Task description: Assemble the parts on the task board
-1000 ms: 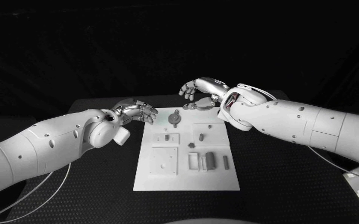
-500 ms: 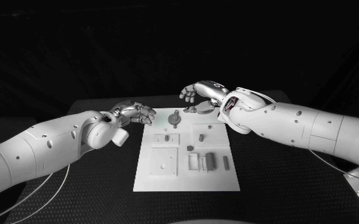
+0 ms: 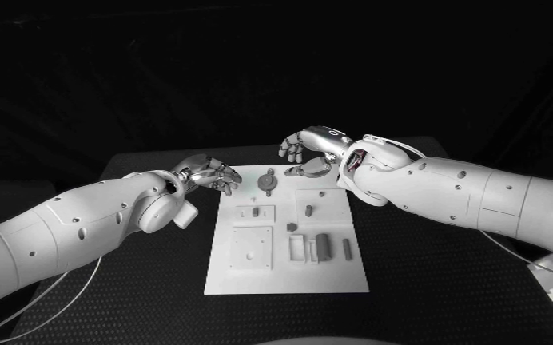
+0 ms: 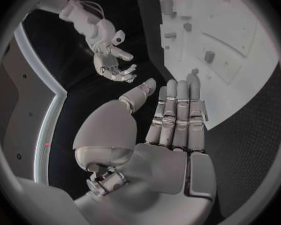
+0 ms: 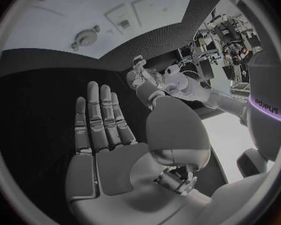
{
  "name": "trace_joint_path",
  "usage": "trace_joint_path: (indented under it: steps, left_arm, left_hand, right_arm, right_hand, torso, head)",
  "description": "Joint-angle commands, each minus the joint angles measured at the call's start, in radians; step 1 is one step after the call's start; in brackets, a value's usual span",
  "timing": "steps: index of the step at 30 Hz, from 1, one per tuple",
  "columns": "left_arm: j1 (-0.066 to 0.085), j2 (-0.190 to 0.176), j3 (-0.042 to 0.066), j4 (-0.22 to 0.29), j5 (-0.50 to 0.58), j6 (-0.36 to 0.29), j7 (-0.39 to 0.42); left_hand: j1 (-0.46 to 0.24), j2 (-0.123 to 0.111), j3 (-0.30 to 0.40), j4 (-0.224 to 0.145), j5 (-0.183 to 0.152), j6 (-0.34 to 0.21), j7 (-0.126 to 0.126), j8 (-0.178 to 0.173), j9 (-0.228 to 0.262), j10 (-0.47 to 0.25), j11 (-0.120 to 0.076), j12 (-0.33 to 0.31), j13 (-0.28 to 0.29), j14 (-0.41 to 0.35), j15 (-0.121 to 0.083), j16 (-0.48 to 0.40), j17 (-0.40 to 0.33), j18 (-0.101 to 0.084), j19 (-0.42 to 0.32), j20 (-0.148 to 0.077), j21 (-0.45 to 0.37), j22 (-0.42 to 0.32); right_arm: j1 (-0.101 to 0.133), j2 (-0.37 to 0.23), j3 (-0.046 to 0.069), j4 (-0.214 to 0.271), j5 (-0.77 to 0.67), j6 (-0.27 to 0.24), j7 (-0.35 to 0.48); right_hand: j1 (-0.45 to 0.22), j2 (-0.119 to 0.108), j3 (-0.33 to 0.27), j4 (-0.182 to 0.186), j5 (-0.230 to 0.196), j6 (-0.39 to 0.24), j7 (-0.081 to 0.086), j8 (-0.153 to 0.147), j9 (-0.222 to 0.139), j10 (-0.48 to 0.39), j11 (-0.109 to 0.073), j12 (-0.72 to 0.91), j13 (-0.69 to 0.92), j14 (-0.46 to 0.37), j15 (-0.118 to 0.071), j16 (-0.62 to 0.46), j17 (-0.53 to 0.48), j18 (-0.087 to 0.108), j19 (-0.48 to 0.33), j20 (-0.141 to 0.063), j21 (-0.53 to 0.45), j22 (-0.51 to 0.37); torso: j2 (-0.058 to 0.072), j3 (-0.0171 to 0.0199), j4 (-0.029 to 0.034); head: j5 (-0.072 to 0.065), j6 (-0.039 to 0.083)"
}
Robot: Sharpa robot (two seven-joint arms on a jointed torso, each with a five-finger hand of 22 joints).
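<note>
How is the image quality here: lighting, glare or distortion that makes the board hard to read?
Head view: dark surroundings, but the white task board is evenly lit and its parts readable. Left wrist view: fisheye bends the board's edges, and the left hand is sharp. Right wrist view: the right hand is clear, while the board at the rim looks washed out.

task board [image 4: 240, 65] cut by circle rim, parts [image 3: 323, 243] perhaps too small to identify

White arms [image 3: 104, 221], silver hands [image 3: 305, 147], thin cable [image 3: 57, 305], perhaps grey.
</note>
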Motion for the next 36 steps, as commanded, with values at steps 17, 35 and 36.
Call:
trace_joint_path:
  steps: [17,35,36]
  left_arm:
    - [0.015,0.117,-0.017,0.057,-0.842,-0.212,-0.02]
    - [0.013,0.25,-0.105,-0.014,-0.956,-0.147,-0.023]
    - [0.012,0.252,-0.105,-0.015,-0.956,-0.147,-0.022]
  left_hand:
    - [0.096,-0.055,-0.037,-0.005,0.035,-0.009,0.0,0.0,0.001,-0.02,-0.022,0.116,0.073,0.004,-0.027,0.093,0.072,-0.011,0.048,-0.028,0.0,0.042]
    - [0.096,-0.074,-0.009,-0.005,-0.004,-0.03,-0.001,-0.006,-0.004,-0.1,0.036,0.006,-0.07,-0.028,-0.008,0.082,0.067,-0.007,0.011,-0.009,0.0,0.046]
    - [0.097,-0.073,-0.009,-0.005,-0.005,-0.031,-0.003,-0.006,-0.004,-0.101,0.036,0.004,-0.073,-0.027,-0.009,0.083,0.068,-0.007,0.012,-0.009,0.0,0.047]
  right_arm:
    - [-0.001,-0.013,0.024,-0.073,0.314,-0.009,-0.028]
    - [0.01,0.007,0.046,-0.142,0.356,-0.002,-0.013]
    - [0.01,0.008,0.047,-0.143,0.356,-0.002,-0.013]
  right_hand:
    - [-0.036,0.008,-0.008,0.004,-0.001,0.014,-0.009,0.0,0.0,0.044,-0.03,0.085,0.096,0.078,-0.044,0.061,0.052,0.053,0.112,-0.001,0.014,0.007]
    - [-0.043,0.012,-0.004,0.003,-0.001,0.008,-0.005,-0.006,-0.002,0.023,-0.024,0.073,0.106,0.062,-0.037,0.05,0.053,0.051,0.099,0.001,-0.002,0.009]
    - [-0.043,0.012,-0.004,0.004,-0.001,0.008,-0.005,-0.006,-0.002,0.023,-0.024,0.072,0.106,0.062,-0.037,0.049,0.053,0.051,0.099,0.001,-0.002,0.009]
  torso:
    - [0.004,0.0038,0.0008]
    - [0.007,0.0063,0.0009]
    - [0.007,0.0065,0.0011]
  head:
    - [-0.012,-0.009]
    - [-0.019,-0.022]
    - [-0.019,-0.023]
